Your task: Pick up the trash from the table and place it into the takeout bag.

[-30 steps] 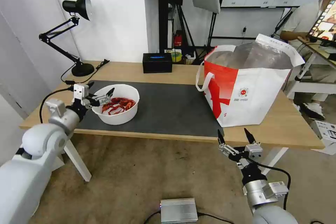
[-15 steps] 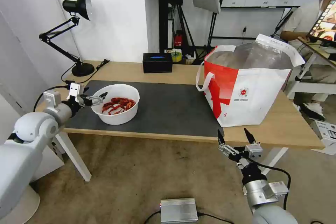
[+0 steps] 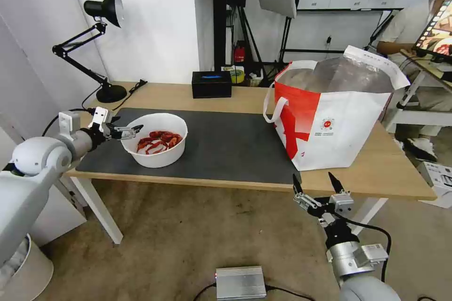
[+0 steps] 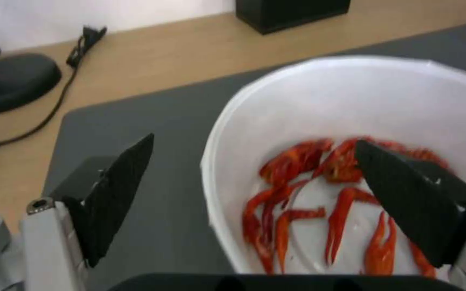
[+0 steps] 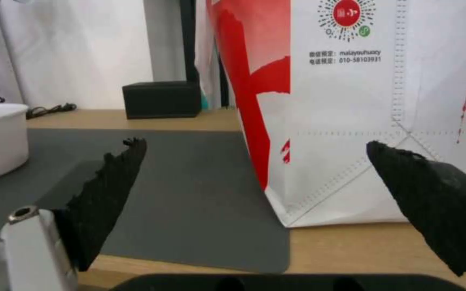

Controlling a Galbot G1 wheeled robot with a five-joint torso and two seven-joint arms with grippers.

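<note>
White bowl [image 3: 154, 139], left gripper [image 4: 252, 155] jaws wide astride rim

On the surface [image 3: 226, 96] lies a mat [image 3: 226, 143], and on the mat's left part stands the bowl [image 3: 155, 140] with shells [image 3: 159, 141] inside it. The left end effector [image 3: 126, 128] sits at the bowl's left rim, its fingers spread; in the left wrist view one finger [image 4: 117, 190] is outside the wall over the mat and the other [image 4: 405, 194] is over the shells, seemingly straddling the rim. The takeout bag [image 3: 332, 117] stands at the surface's right, partly on the mat's right edge. Behind the mat, near the back edge, sits a box [image 3: 211, 84]; a lamp [image 3: 96, 47] stands at the back left corner. The right end effector [image 3: 316, 182] hangs spread in front of the surface, below the bag.
</note>
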